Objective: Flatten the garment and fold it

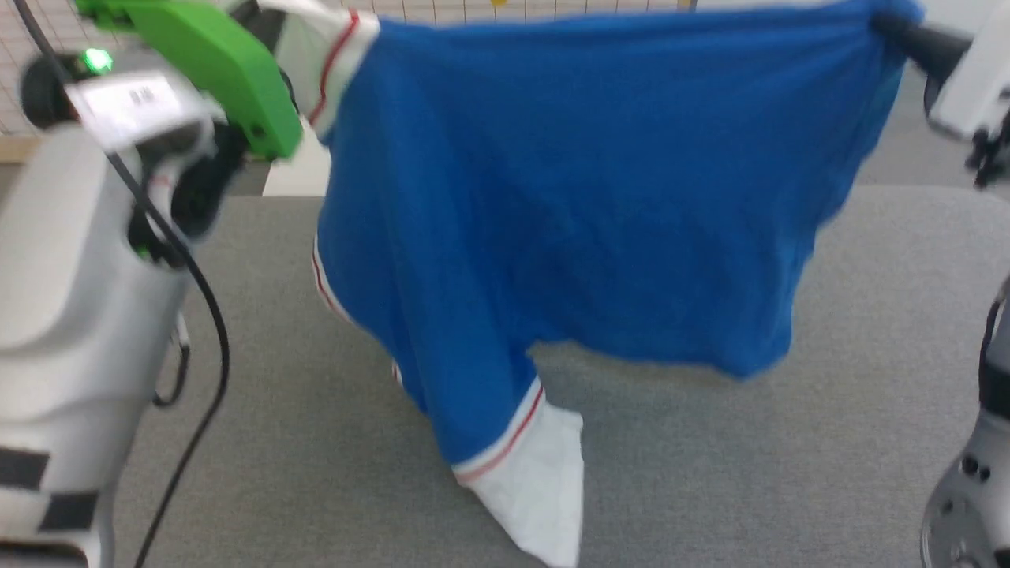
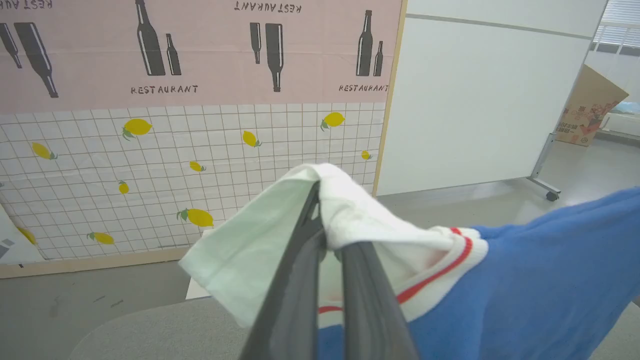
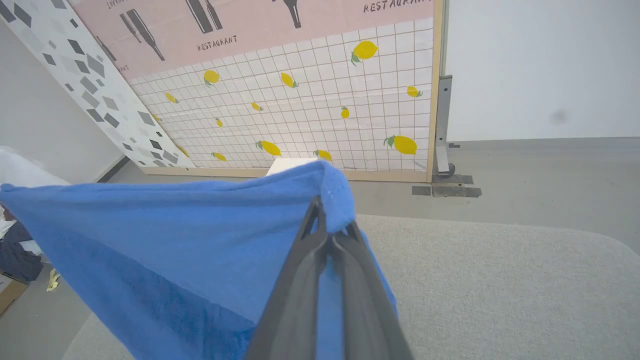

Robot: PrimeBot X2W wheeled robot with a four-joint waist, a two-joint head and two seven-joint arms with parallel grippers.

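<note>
Left gripper [image 2: 320, 220] pinched shut on the white sleeve [image 2: 250, 250], right gripper [image 3: 326, 225] likewise on a blue corner [image 3: 336, 192], the garment [image 1: 568, 197] sagging between and below them: held unevenly, it may land twisted.

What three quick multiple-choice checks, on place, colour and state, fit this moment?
1. Where is the shirt? A flat on the table; B hanging between the left gripper and right gripper over the table; C on the floor.
2. What colour is the sleeve the left gripper grips? A white; B blue; C green.
3. How is the right gripper? A open; B shut on nothing; C shut on the shirt's blue edge.
Key: B, the head view shows it stretched aloft; A, white cloth drapes that gripper; C, blue cloth is pinched at its tip.
</note>
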